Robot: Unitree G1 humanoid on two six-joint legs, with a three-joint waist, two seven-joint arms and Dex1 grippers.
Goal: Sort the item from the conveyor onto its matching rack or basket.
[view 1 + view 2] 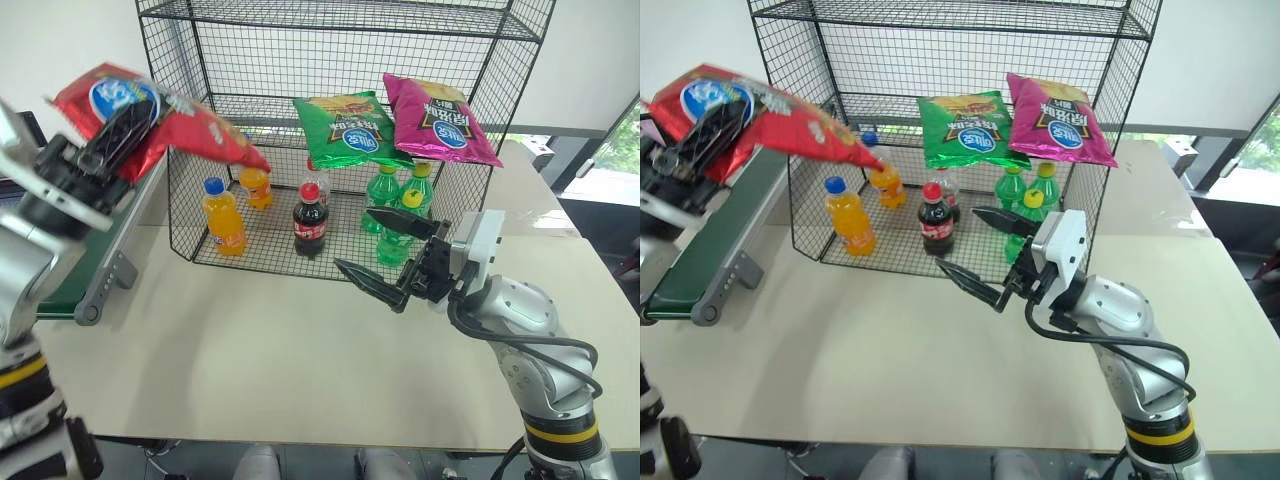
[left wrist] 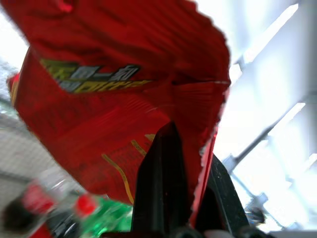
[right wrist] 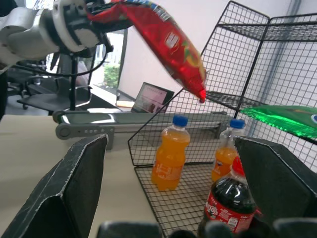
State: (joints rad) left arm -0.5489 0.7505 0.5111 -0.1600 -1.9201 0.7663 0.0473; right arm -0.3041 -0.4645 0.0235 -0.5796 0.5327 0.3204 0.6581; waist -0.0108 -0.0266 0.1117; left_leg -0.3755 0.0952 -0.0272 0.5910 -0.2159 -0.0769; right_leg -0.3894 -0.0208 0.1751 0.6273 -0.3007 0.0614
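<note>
My left gripper (image 1: 120,130) is clamped tight on the red chip bag (image 1: 180,125), fingers pinching it near the logo end, so the rest of the bag sags toward four o'clock and its far corner hangs just at the left front of the black wire rack (image 1: 350,60). I hold it high, clear of the conveyor (image 1: 85,270) at my nine o'clock. I judge that height is needed to bring the bag in level with the middle shelf, where the green bag (image 1: 350,130) and the magenta bag (image 1: 440,120) already lie side by side at one o'clock.

That shelf looks like the match — chips with chips — while the bottom tier holds bottles: an orange bottle (image 1: 225,220) in front, another orange one behind it, a cola bottle (image 1: 310,220) and green bottles (image 1: 395,215). The free stretch of shelf is left of the green bag, so that is where I would aim.

My right gripper (image 1: 385,250) hangs wide open and empty over the table (image 1: 250,350) at five o'clock, just in front of the rack — out of the bag's path. The loose end could snag the wire edge.
</note>
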